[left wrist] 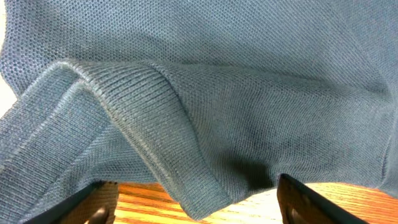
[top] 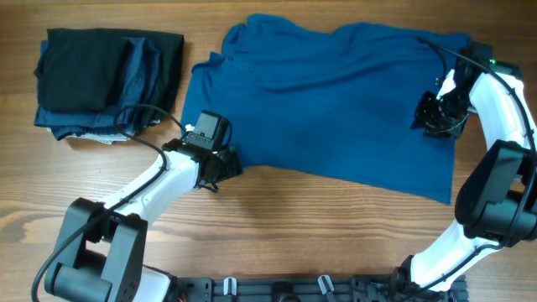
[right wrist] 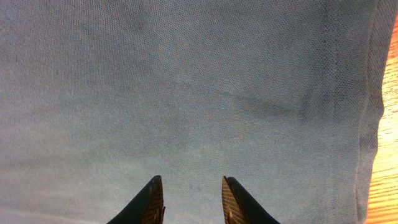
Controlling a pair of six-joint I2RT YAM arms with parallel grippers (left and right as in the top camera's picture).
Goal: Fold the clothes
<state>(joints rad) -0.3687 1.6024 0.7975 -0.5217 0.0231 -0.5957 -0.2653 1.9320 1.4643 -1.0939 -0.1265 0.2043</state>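
The blue polo shirt (top: 336, 92) lies spread across the back of the wooden table, collar (top: 242, 38) toward the left. My left gripper (top: 225, 164) is at the shirt's near-left corner. In the left wrist view its jaws stand wide open, and the ribbed sleeve cuff (left wrist: 155, 124) droops onto the wood between them without being pinched. My right gripper (top: 435, 116) hovers over the shirt's right part. Its fingers (right wrist: 152, 199) stand a little apart over flat fabric (right wrist: 186, 81), and nothing is gripped between them.
A stack of folded black and dark navy garments (top: 109, 80) sits at the back left. Bare wood (top: 336, 226) runs along the table's near side, in front of the shirt. The shirt's hemmed edge (right wrist: 373, 93) borders wood at the right of the right wrist view.
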